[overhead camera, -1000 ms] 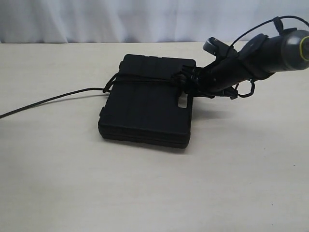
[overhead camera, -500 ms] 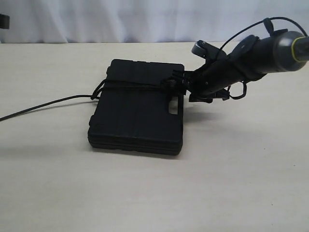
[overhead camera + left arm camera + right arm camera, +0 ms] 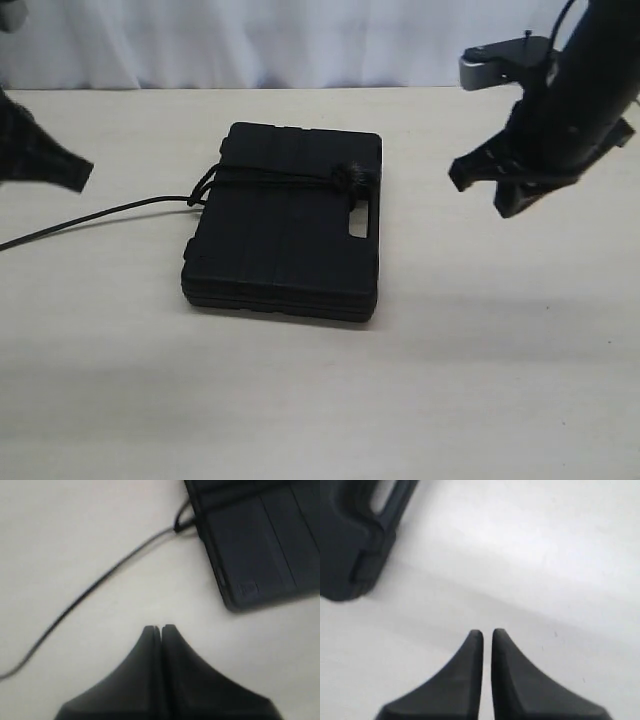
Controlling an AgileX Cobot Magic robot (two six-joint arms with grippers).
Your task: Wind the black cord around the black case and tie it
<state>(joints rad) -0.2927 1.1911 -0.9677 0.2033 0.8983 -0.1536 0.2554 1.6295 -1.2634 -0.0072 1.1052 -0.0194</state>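
Exterior view: black case (image 3: 285, 225) lies between left hand (image 3: 84, 177) and right hand (image 3: 478, 190).

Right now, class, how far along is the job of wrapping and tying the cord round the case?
Done, it seems: the black cord crosses the black case, with a knot near the handle slot. In hand: nothing; left jaws and right jaws are shut, empty, apart from the case. Left: perhaps only checking the knot holds.

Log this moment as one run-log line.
black cord: across black case, knot by handle slot, tail on table | left gripper: shut, empty | right gripper: shut, empty
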